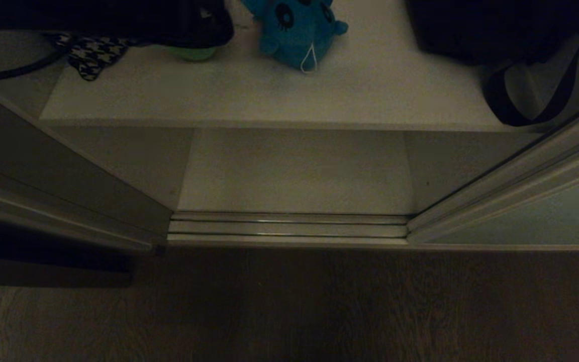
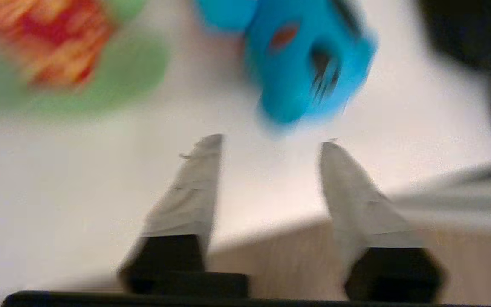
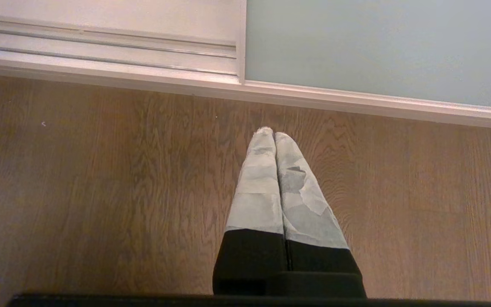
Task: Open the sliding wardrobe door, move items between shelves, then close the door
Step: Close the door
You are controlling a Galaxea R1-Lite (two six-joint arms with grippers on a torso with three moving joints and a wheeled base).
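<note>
Left wrist view: the left gripper (image 2: 271,143) is seen with jaws apart, empty, near the blue plush toy (image 2: 305,64) (blurred); right wrist view: the right gripper (image 3: 273,133) is pressed closed above the wooden floor (image 3: 100,192).

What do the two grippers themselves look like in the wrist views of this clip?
Both match. The left gripper and right gripper each have two tapered fingers with black bases, the outer part wrapped in pale grey, wrinkled tape-like covering that looks patched on the right. A black wrist edge crosses each view's lower border. No cables or markings show.
</note>
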